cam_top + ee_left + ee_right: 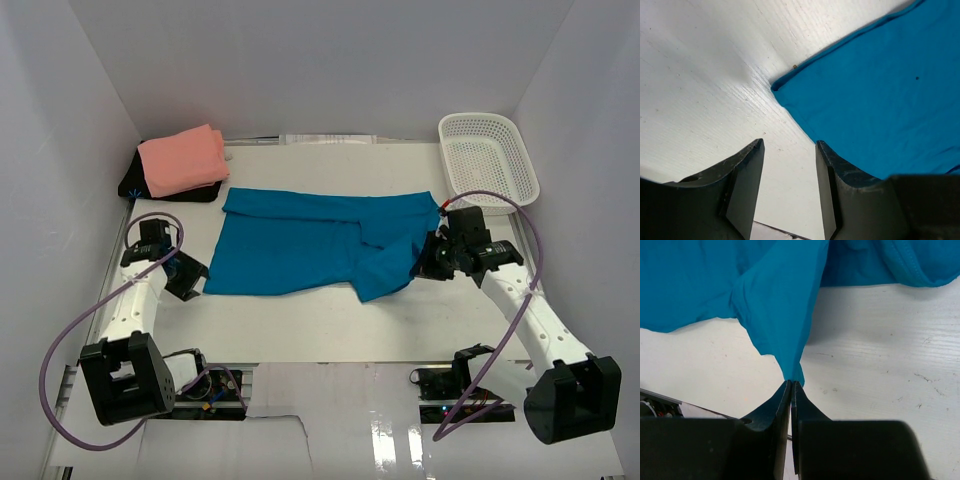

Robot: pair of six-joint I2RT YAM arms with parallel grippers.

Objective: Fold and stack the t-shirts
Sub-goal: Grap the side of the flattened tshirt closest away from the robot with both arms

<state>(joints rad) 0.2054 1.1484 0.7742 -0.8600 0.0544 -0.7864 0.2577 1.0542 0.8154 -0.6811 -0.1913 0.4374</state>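
Observation:
A blue t-shirt [300, 245] lies spread across the middle of the white table. My right gripper [428, 262] is shut on a pinched tip of its right side [790, 365] and holds that cloth lifted off the table. My left gripper [192, 280] is open and empty just left of the shirt's near left corner [777, 90], with bare table between its fingers [747, 172]. A folded pink t-shirt [182, 160] lies on a black cloth [135, 185] at the back left.
A white plastic basket [488, 160] stands at the back right. White walls close in the table on three sides. The table's near edge runs in front of the arm bases.

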